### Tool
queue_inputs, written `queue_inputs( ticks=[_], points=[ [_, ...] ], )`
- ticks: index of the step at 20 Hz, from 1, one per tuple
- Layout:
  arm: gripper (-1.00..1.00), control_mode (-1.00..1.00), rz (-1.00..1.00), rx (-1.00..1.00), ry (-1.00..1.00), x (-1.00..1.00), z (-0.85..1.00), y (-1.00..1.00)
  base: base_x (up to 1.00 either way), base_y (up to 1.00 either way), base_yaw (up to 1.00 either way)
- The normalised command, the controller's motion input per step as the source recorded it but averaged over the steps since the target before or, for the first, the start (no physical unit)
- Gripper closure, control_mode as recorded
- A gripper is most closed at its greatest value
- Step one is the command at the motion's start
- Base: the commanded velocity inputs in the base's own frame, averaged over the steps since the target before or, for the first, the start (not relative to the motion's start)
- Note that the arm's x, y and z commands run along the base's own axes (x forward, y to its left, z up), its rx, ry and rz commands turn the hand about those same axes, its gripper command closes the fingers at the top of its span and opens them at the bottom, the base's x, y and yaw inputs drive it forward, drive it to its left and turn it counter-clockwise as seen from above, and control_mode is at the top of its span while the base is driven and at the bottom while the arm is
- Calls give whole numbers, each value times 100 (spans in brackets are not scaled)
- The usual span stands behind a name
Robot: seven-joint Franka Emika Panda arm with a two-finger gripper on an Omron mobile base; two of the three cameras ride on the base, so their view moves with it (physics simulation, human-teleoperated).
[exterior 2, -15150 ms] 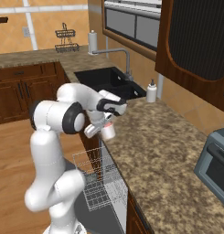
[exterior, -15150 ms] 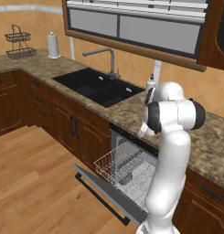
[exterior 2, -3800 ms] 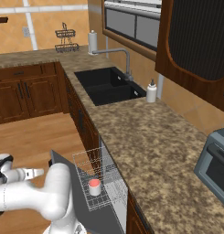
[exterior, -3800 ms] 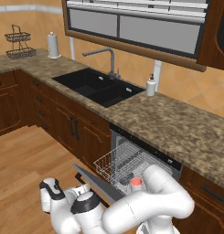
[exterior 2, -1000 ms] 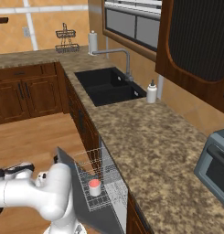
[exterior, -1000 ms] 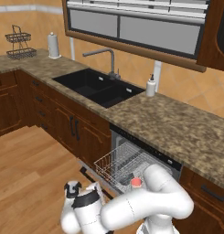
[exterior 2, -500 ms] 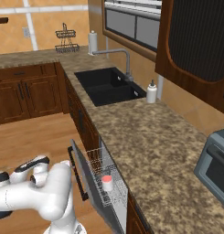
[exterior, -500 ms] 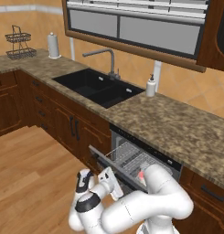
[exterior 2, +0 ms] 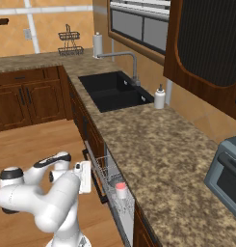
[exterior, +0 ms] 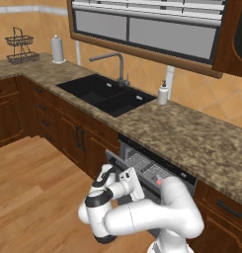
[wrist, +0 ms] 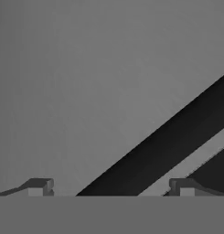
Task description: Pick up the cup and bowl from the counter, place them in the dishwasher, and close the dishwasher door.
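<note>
Grey panel and a black bar handle are what I see up close through the hand view: the claw is pressed right up against the dishwasher door, its two tips standing wide apart with nothing between them. I am pushing with the open hand, not gripping.

What has changed in the last second is the door itself. It lay flat a moment ago; half a second back it was partway up, and now from the left base view it stands steep, close to shut, with a narrow gap left at the top under the dark control strip. The rack has slid back in with it.

From the right base view the cup sits upright in the wire rack of the dishwasher, its pink-red rim showing just below the edge of the counter. I cannot make out the bowl in the rack from these pictures, so I will not vouch for it.

My read: loading is behind me and this is the closing push, nearly done. The remaining travel is short, so I would press on gently until the door seats. One risk is the hand slipping off the smooth panel.
</note>
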Motion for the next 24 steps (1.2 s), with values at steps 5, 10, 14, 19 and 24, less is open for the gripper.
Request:
queue_inputs(
  ticks=[5, 10, 14, 19, 24],
  points=[
    [-100, -100, -8, -77, 0, 58, -73, -39, 0, 0, 0],
    [-100, -100, -2, -85, 0, 43, -91, -25, 0, 0, 0],
    [-100, -100, 0, -89, -2, 31, -100, -21, 0, 0, 0],
    [-100, -100, 0, -90, -9, 32, -99, -25, 0, 0, 0],
    [-100, -100, 6, -90, -15, 33, -96, -30, 0, 0, 0]
  ],
)
